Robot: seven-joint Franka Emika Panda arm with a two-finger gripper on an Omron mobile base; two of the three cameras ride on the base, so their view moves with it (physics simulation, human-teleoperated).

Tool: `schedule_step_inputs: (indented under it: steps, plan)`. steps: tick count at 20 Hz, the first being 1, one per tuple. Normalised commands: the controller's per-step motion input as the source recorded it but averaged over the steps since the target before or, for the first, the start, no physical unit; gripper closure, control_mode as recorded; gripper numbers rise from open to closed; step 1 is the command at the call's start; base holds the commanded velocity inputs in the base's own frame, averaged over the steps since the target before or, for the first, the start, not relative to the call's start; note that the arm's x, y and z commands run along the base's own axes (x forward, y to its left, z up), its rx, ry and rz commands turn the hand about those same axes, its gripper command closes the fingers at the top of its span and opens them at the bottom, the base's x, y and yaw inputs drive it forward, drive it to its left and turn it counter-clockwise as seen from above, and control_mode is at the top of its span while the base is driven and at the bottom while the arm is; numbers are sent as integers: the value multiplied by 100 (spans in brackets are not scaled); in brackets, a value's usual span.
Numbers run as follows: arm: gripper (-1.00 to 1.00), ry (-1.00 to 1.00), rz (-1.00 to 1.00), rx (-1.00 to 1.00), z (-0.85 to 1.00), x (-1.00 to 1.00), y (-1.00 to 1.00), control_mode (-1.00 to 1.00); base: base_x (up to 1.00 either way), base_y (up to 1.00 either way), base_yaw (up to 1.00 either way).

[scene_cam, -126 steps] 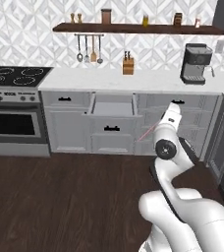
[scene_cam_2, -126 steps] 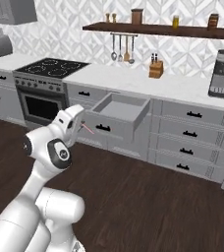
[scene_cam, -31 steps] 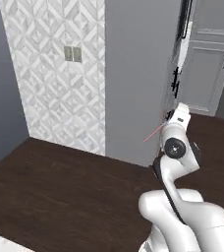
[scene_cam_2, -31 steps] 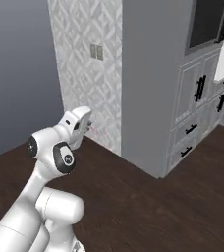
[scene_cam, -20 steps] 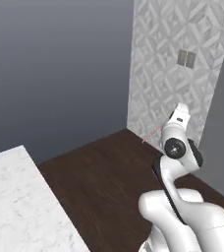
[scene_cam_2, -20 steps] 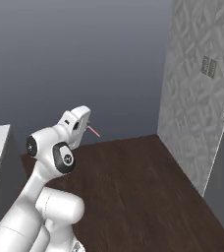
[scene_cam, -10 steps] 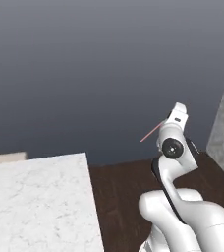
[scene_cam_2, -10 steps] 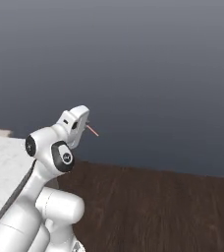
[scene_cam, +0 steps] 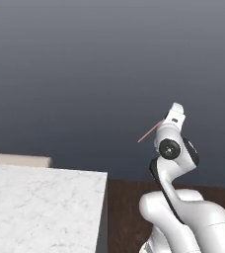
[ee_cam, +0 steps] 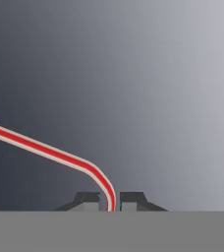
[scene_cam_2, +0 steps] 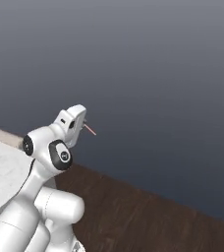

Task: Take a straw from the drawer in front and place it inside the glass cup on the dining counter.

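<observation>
My gripper [ee_cam: 110, 201] is shut on the straw [ee_cam: 45, 148], a thin pink-red stick that bends just above the fingertips and runs off to the left in the hand view. The straw [scene_cam: 149, 132] pokes out to the left of the raised hand in the left base view. It shows as a short red tip [scene_cam_2: 90, 130] beside the hand in the right base view. The dining counter [scene_cam: 40, 207], a white marble slab with a thick edge, fills the lower left of the left base view, and its corner [scene_cam_2: 1, 172] lies to the left of the arm. The cup and drawer are out of view.
A beige cushioned stool [scene_cam: 21, 160] peeks up behind the far edge of the counter. Dark wood floor [scene_cam_2: 148, 216] stretches to the right of the counter. A plain dark grey backdrop lies beyond.
The base has kept turning, so the whole scene has shifted: the patterned wall has gone out of frame and the marble counter has come further in. The straw stays held in the gripper.
</observation>
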Motion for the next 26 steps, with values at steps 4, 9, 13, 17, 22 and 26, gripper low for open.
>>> schedule_step_inputs:
  steps: [4, 9, 13, 17, 22, 26]
  plan:
    - [100, 0, 0, 0, 0, 0, 0, 100, 100, -51, 42]
    - [100, 0, 0, 0, 0, 0, 0, 100, 100, -39, 52]
    - [100, 0, 0, 0, 0, 0, 0, 100, 100, -40, 54]
    - [100, 0, 0, 0, 0, 0, 0, 100, 100, -48, 51]
    - [100, 0, 0, 0, 0, 0, 0, 100, 100, -59, 46]
    - [100, 0, 0, 0, 0, 0, 0, 100, 100, -71, 40]
